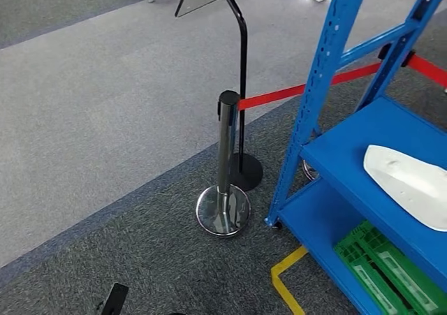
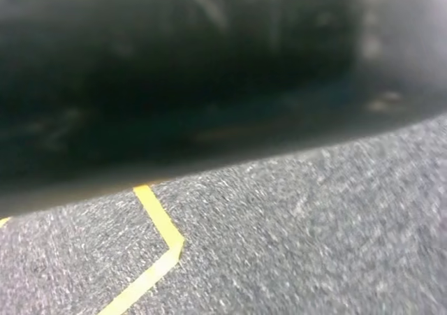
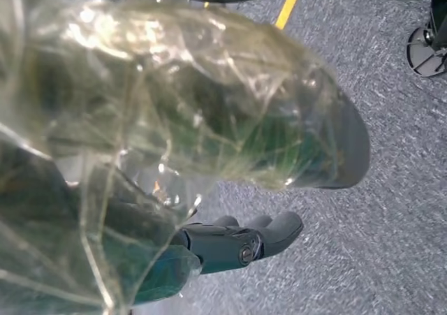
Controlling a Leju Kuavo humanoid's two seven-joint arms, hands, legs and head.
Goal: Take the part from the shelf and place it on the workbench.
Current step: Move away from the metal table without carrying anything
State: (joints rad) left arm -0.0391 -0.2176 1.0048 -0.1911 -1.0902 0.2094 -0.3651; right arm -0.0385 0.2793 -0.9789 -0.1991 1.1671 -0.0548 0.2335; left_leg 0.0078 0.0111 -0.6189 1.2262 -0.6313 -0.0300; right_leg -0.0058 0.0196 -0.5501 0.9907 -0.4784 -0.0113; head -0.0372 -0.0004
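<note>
Robot hand first, nearest to us: the right robot hand [image 3: 221, 248] hangs over grey carpet [image 3: 400, 210], wrapped in a crinkled clear plastic cover [image 3: 174, 91]. Its dark fingers [image 3: 274, 228] lie straight and apart from the thumb, with nothing between them, so it is released and empty. We cannot tell how the left robot hand stands; its wrist view gives us a dark blur above the carpet and a bent line of yellow tape [image 2: 158, 224].

In the head view the same kind of yellow tape [image 1: 287, 273] marks the floor just before the foot of a blue metal shelf [image 1: 342, 154] at our right. On its lowest level lies a green plastic crate [image 1: 390, 269]. One level above rests the part [image 1: 411, 182], a flat, white, rounded shell, lying on the blue deck and running off the right edge of the view.

So we judge the task open: the part lies on the shelf, no robot hand that we can see holds it, and no worktop is in front of us. Grasping, carrying and setting down are all left.

Farther off stand a chrome barrier post [image 1: 225, 161], its red belt [image 1: 295, 91] passing behind the shelf's uprights, and a black sign stand [image 1: 242, 63]. Paler carpet spreads beyond.
</note>
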